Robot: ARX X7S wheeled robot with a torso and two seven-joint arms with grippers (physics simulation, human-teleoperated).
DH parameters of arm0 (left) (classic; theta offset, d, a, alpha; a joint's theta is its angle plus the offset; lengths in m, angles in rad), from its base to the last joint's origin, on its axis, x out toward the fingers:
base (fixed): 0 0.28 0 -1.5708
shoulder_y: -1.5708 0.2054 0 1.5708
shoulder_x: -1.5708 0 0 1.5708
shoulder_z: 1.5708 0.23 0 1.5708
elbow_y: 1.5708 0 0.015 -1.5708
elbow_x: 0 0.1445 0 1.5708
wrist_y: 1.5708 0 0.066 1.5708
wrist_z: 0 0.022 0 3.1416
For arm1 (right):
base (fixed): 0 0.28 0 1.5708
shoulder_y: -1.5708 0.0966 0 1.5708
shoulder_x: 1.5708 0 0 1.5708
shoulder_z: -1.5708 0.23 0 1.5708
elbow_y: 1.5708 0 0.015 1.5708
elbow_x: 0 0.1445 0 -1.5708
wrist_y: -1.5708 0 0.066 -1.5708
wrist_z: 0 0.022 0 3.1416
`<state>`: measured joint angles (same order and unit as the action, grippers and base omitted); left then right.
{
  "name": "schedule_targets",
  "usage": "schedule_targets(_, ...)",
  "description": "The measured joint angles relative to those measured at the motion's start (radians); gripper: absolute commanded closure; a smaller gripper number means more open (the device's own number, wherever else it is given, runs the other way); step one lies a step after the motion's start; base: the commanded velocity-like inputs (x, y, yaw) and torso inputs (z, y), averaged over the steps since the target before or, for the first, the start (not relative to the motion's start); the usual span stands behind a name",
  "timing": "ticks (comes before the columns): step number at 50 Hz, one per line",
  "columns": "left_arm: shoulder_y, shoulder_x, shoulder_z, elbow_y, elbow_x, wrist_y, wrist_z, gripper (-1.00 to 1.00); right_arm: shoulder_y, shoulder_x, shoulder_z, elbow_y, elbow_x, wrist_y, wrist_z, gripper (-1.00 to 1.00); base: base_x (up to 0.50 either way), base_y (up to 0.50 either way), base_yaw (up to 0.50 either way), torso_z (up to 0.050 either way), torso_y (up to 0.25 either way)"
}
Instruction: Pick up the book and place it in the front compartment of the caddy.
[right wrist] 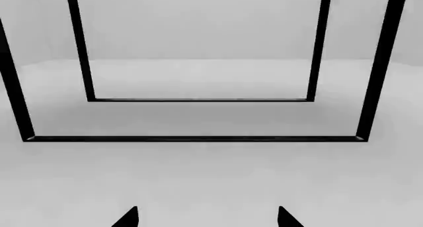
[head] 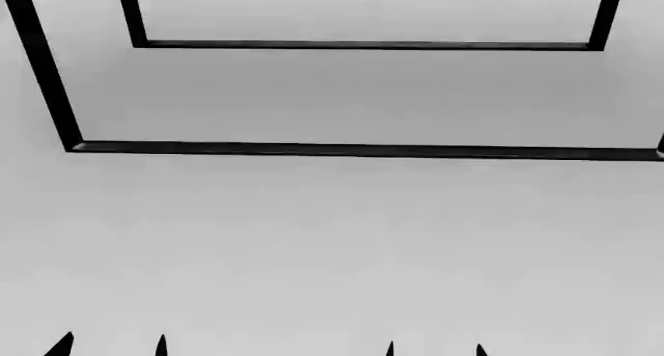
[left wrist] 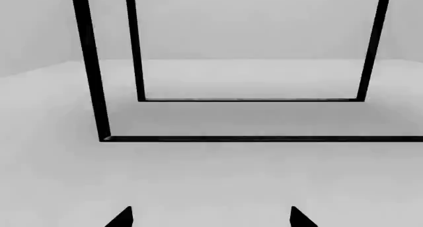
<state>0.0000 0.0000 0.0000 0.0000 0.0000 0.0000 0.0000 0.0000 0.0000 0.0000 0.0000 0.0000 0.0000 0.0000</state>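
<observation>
Neither book nor caddy is in view, only black frame bars (head: 353,148) on grey floor, so nothing looks started; both grippers' (left wrist: 210,218) (right wrist: 206,217) jaws stand wide, empty.

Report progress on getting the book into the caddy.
Done: nothing visible. Neither book nor caddy appears in any view, only a black frame on grey floor. In hand: nothing; left pincer and right pincer tips sit apart, empty. Left: find, pick, place the book.
</observation>
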Motion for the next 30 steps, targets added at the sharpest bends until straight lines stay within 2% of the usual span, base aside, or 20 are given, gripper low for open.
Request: schedule_targets(30, -0.008, -0.042, 0.049, 0.017, -0.030, -0.009, -0.090, -1.00, 0.025, 0.041, -0.067, 0.018, 0.045, 0.003, 0.068, -1.00, 0.00, 0.00, 0.00, 0.000, 0.000)
